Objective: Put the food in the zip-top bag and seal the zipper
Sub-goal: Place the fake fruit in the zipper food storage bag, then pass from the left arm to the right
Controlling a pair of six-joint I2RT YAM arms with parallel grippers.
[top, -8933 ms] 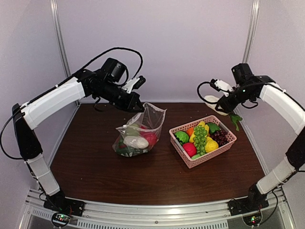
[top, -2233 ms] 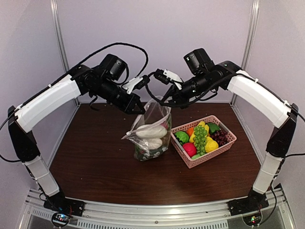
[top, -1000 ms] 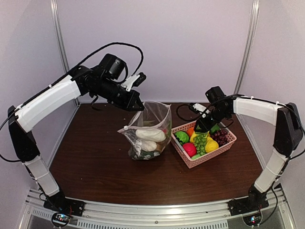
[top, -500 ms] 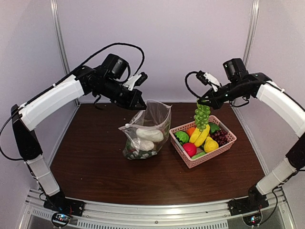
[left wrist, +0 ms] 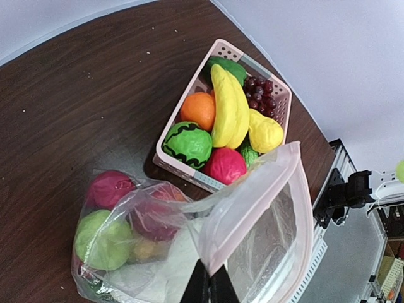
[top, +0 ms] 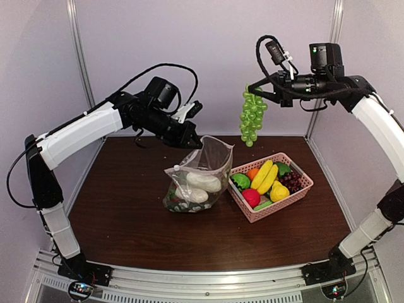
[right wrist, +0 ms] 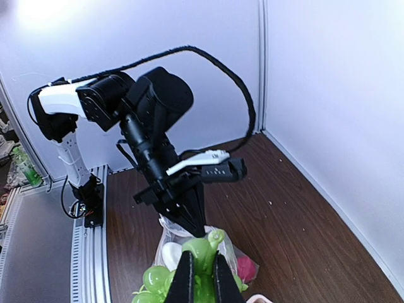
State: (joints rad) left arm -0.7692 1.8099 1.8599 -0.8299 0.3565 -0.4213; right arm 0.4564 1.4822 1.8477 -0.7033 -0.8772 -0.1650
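Left gripper [top: 194, 143] clenched on zip-top bag [top: 211, 165] rim, bag hung beneath its jaws, right gripper [top: 254, 89] grasped green grapes [top: 250, 118] dangling below

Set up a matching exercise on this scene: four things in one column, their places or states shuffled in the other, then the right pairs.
Things
1. green toy grape bunch
2. yellow toy banana
3. light green round toy fruit
4. mouth edge of the clear plastic zip-top bag

Places or states
A. inside the bag
B. pinched in the left gripper
C. hanging in the air from the right gripper
D. lying in the pink plastic lattice basket

Pairs: 1-C, 2-D, 3-A, 4-B
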